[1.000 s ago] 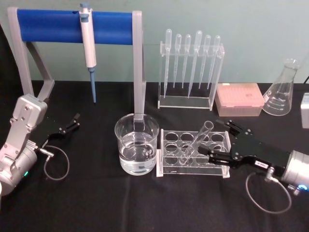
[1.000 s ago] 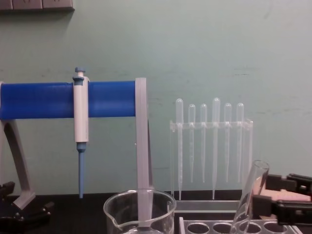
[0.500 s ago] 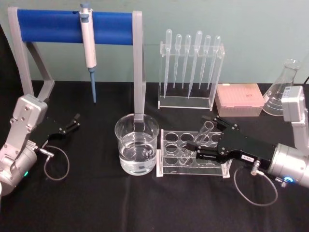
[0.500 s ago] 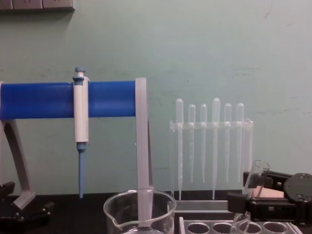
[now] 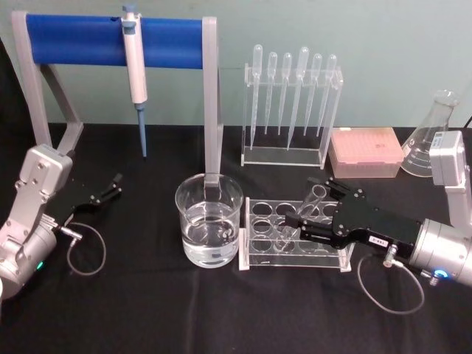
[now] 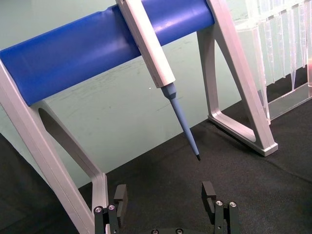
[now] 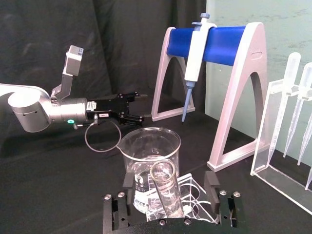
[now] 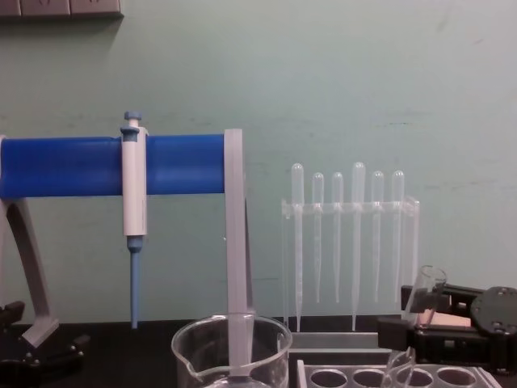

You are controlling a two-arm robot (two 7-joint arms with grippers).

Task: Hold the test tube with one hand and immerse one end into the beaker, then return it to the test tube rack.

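Right gripper (image 5: 306, 215) spread around the leaning test tube (image 5: 316, 195), not pinching yet.
Tube sits tilted in the rack (image 5: 254, 252), beaker (image 5: 209, 221) just left of it. Thin glass: light, slick, breakable, so probably best squeezed gently on its upper part. Left gripper (image 5: 110, 186) spread, parked far left.

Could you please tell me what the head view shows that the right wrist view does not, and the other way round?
Head view extras: the pink tip box, the flask and the whole test tube rack. Right wrist view extras: the gaps between the test tube and each finger of the open right claw. Shared: the beaker holding water, the blue pipette stand and the parked left claw.
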